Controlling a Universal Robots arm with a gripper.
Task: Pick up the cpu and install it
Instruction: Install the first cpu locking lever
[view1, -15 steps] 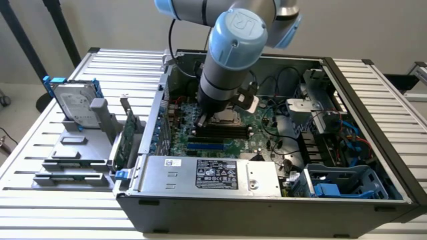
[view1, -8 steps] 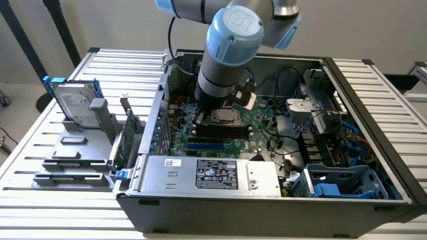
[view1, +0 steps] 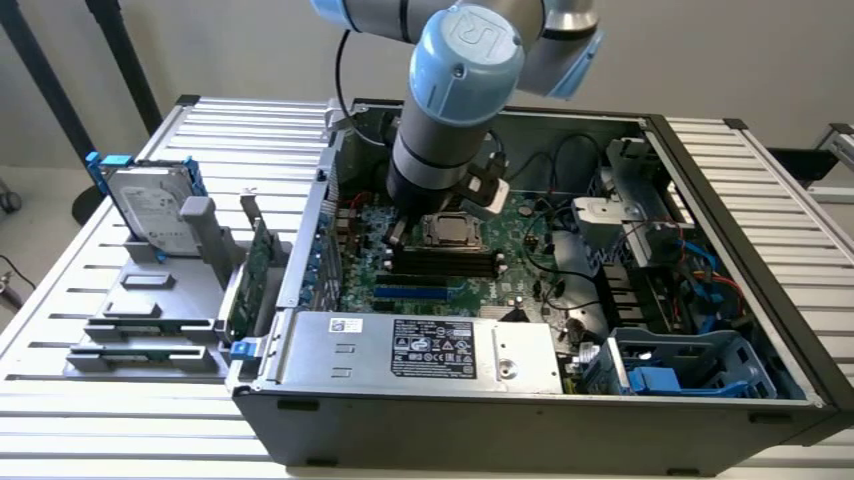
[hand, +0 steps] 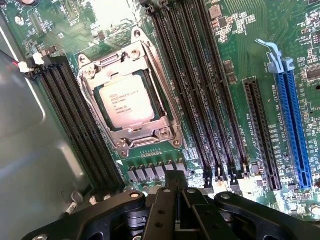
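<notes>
Item: cpu (hand: 131, 102). Small thin square chip, pale silver-grey metal top with fine dark printed lettering. Seated in the socket on the motherboard (hand: 240, 45), enclosed on all sides by the metal socket frame (hand: 150, 75), which lies flat around it with screws at its corners. In the exterior view the cpu (view1: 451, 229) lies near the middle of the board, inside the open computer case (view1: 721, 400).

Beside the cpu, on two opposite sides: banks of long black memory slots (hand: 195, 85), all parallel. Beyond one bank, farther from the cpu: a black expansion slot and a blue expansion slot (hand: 295, 130).

Gripper (hand: 176, 200): black linkage hangs above the board, just off the edge of the socket frame, apart from the cpu. The jaws are drawn together and carry nothing. In the exterior view the arm (view1: 454, 100) reaches down into the case directly over the cpu area.

Outside the case, well away from the cpu, to the exterior view's left: a grey holder (view1: 160, 300) on the slatted desk (view1: 94, 250), bearing an upright silver hard drive (view1: 150, 205) with blue rails and a green circuit card (view1: 251, 275) on edge.
</notes>
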